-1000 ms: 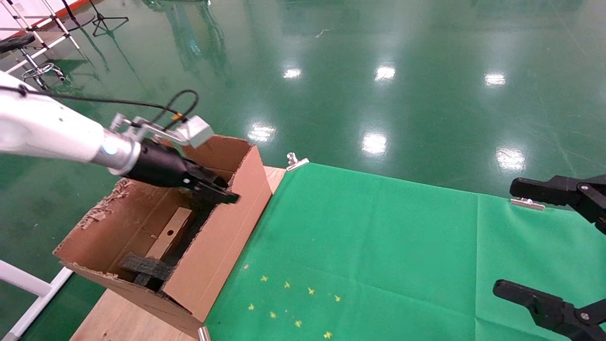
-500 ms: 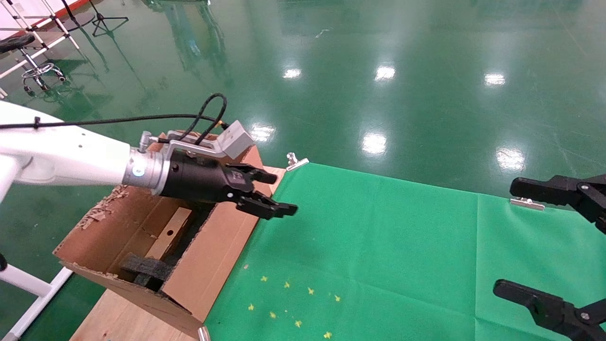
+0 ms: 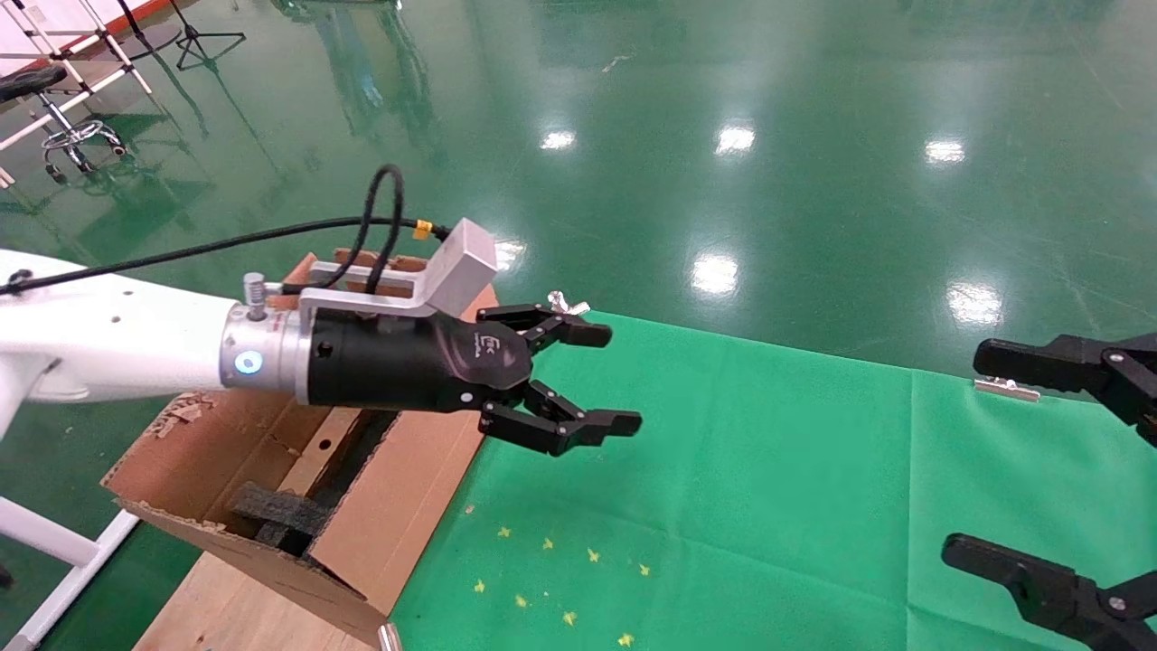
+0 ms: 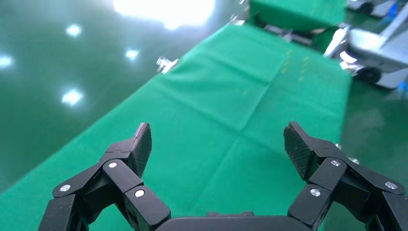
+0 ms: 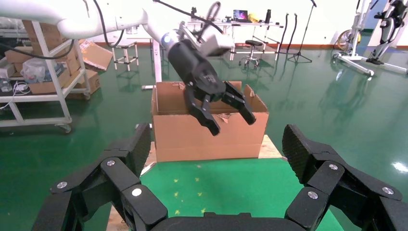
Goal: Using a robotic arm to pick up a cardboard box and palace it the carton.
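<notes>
Left pincer (image 3: 604, 378) spread wide, fingers well apart, gripping nothing and touching nothing. Hangs in the air just past the carton's (image 3: 398, 493) right wall, over the far-left part of the green cloth (image 3: 768, 488) on the table (image 3: 226, 610). Robotic arm (image 3: 117, 339) stretched nearly level from the left across the top of the carton, silver wrist with a blue light, grey camera block (image 3: 461, 258) on top, black cable (image 3: 362, 221) looping up behind it. Same spread fingers (image 4: 139, 144) in the left wrist view, only green cloth beyond them.

Cardboard box (image 3: 312, 452) down inside the carton, a flat brown slab with a round hole, leaning lengthwise, partly hidden under the arm. Dark foam (image 3: 276, 511) at the near end of the carton, beside the box's lower end.

Right pincer (image 3: 1012, 457) parked at the right edge over the cloth, fingers far apart, empty.
</notes>
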Controlling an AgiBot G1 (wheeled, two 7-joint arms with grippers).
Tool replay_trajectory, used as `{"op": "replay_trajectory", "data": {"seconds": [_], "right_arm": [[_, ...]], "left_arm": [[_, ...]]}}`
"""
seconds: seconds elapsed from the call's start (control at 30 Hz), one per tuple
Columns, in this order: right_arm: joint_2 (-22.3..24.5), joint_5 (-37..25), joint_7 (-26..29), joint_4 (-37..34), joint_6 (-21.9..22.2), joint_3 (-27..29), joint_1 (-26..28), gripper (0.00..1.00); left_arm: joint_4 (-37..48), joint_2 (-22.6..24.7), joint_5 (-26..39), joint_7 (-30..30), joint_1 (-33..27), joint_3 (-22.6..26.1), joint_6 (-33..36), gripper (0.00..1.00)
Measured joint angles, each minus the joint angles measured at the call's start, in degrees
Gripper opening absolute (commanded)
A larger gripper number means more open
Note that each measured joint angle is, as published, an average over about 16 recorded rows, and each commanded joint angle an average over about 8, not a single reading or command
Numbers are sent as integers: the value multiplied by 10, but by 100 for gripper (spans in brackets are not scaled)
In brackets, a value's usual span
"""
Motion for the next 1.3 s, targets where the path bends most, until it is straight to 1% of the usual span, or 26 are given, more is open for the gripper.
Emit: {"op": "replay_trajectory", "data": {"seconds": [0.33,0.5,0.63,0.9,1.3], "right_arm": [[0,0,0,0,0,0,0,100],[0,0,0,0,0,0,0,100],[0,0,0,0,0,0,0,100],[0,0,0,0,0,0,0,100],[0,0,0,0,0,0,0,100]], "left_arm": [[-114,-22,-85,41,97,-115,35,100],[-160,-31,-120,58,137,-162,49,100],[-185,-36,-139,66,158,-187,57,100],[-201,-40,-151,71,172,-203,62,100],[-192,-38,-144,69,164,-194,59,100]]}}
